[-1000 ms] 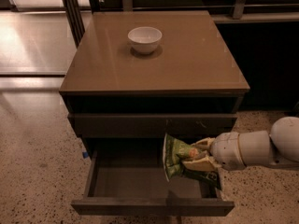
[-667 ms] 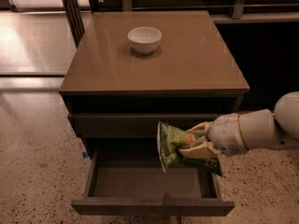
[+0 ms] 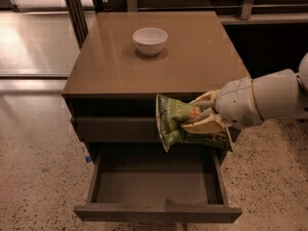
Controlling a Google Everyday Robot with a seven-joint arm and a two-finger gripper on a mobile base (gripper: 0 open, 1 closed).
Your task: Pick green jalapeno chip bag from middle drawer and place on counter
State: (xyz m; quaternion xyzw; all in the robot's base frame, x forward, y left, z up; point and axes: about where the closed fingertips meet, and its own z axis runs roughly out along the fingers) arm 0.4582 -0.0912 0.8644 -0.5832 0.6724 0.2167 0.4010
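The green jalapeno chip bag (image 3: 175,121) hangs in my gripper (image 3: 204,113), whose pale fingers are shut on its right part. The bag is in the air in front of the cabinet's upper drawer front, above the open middle drawer (image 3: 156,186), just below the counter's front edge. The counter (image 3: 192,57) is the glossy tan-brown top of the cabinet. The drawer is pulled out and its grey inside holds nothing that I can see. My white arm comes in from the right.
A white bowl (image 3: 150,41) stands on the counter towards the back middle. Dark metal posts (image 3: 74,11) stand behind the cabinet's left corner. Speckled floor (image 3: 33,167) lies on the left and right of the cabinet.
My gripper has lifted the chip bag up out of the drawer, from just above the drawer's inside to the level of the upper drawer front near the counter edge.
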